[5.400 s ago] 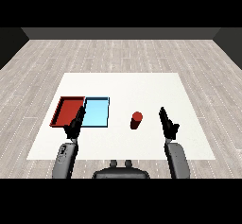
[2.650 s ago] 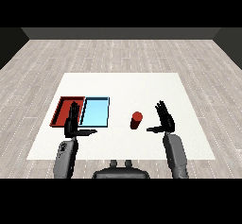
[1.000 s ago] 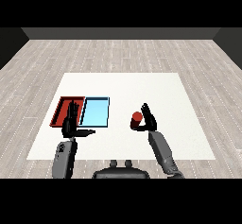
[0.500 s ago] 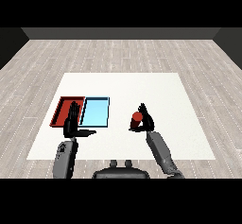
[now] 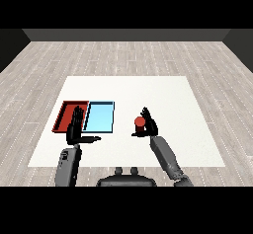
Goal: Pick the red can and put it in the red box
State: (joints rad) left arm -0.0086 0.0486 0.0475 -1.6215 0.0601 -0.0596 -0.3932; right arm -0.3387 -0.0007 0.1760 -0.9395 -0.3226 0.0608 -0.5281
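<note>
The red can (image 5: 140, 122) stands upright on the white table, right of the light blue tray (image 5: 101, 115). My right hand (image 5: 149, 126) is against the can's right side. Its fingers curl behind the can and its thumb reaches across the front, hiding the lower part of the can. The red tray (image 5: 66, 112) lies at the far left, touching the blue tray. My left hand (image 5: 75, 127) hovers open over the near edge of the red tray, fingers straight and thumb pointing right.
The white table (image 5: 168, 95) stretches wide behind and to the right of the can. Both trays hold nothing. Grey wooden floor surrounds the table.
My right hand has moved left and forward to the can and its fingers have closed round it. The left hand has turned, its thumb now spread to the right, and both trays have stayed put.
</note>
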